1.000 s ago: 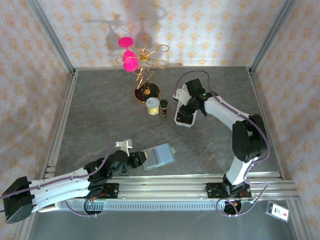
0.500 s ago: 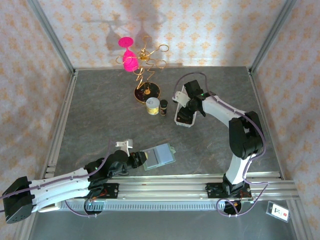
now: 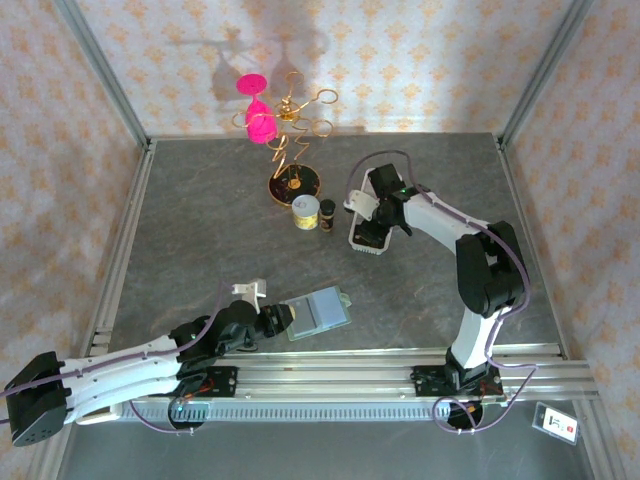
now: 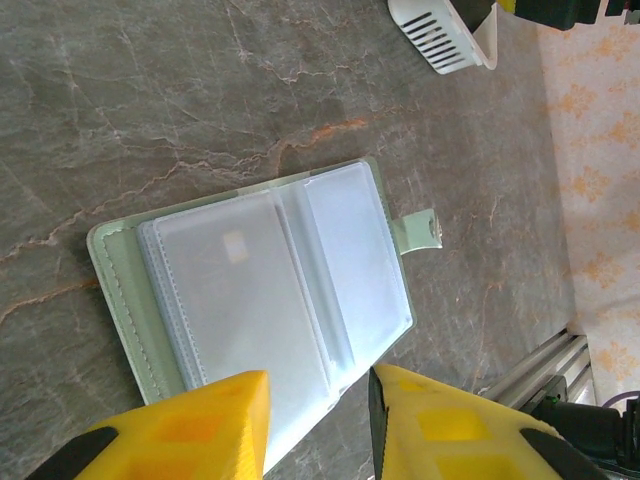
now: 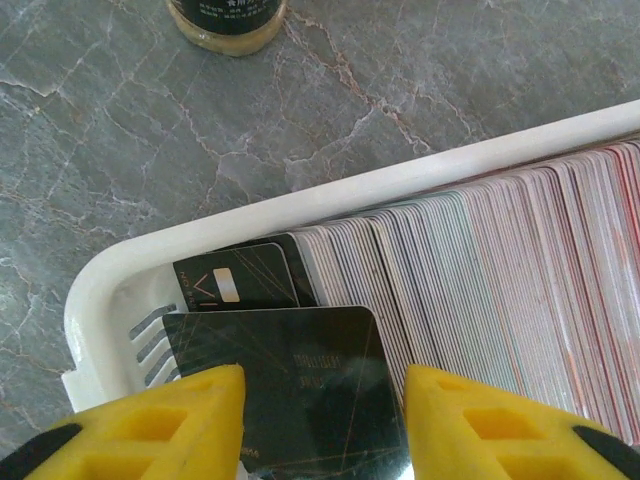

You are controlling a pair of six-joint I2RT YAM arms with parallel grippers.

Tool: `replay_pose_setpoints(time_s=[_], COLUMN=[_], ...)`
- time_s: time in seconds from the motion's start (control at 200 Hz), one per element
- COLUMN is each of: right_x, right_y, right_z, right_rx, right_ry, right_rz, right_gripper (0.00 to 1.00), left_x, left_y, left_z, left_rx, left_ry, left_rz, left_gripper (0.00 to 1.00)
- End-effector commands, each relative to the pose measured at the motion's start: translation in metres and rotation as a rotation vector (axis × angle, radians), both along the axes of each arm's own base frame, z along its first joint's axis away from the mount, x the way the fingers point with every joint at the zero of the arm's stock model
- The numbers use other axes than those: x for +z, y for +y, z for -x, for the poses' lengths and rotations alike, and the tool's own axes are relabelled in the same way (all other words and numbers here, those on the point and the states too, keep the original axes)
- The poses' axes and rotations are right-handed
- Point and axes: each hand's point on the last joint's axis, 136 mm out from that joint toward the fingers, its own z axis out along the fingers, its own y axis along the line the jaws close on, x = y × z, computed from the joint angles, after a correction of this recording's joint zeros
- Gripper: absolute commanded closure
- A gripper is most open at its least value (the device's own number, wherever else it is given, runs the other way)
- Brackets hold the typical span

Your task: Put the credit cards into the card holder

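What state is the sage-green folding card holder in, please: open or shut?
Open: the card holder lies spread flat on the grey table, clear pockets facing up, snap tab unfastened.

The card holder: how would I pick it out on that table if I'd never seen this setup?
On the grey stone-patterned table, look near the front edge, just ahead of the left gripper. A small sage-green folding card holder lies there, opened flat. Unlike the white plastic tray packed with cards farther back, it shows pale clear pockets and a little snap tab.
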Motion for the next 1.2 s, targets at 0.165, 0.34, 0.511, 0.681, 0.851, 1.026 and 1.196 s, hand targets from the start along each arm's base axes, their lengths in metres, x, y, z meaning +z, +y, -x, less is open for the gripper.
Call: replay_pose_setpoints(time_s=[0.165, 0.34, 0.511, 0.681, 0.851, 1.026, 1.196], right_x=[0.01, 0.021, 0.018, 0.014, 0.008, 0.008, 0.012], right_y=[-0.003, 0.005, 0.004, 0.008, 0.009, 0.009, 0.008], right_z=[0.019, 0.026, 0.034, 0.046, 0.053, 0.054, 0.05], right_rx=[0.044, 0.079, 0.105, 0.132, 0.15, 0.155, 0.148], right_ry=[0.01, 0.02, 0.039, 0.083, 0.116, 0.121, 0.098], right_rz=[0.012, -0.038, -0.037, -0.054, -0.044, -0.04, -0.031], right_gripper=[0.57, 0.57, 0.59, 0.62, 0.68, 0.73, 0.84], left_x=[-0.002, -0.002, -0.003, -0.004, -0.005, -0.006, -0.005], left_y=[0.0, 0.0, 0.0, 0.001, 0.001, 0.003, 0.003], left_z=[0.0, 0.001, 0.0, 0.0, 0.0, 0.0, -0.001], left_rx=[-0.001, -0.006, -0.002, 0.002, 0.003, 0.01, 0.015], left_ry=[-0.003, -0.004, -0.003, -0.004, -0.003, -0.001, -0.005], left_rz=[0.006, 0.004, 0.005, 0.001, 0.0, -0.003, 0.0], left_gripper=[0.68, 0.68, 0.68, 0.68, 0.68, 0.67, 0.67])
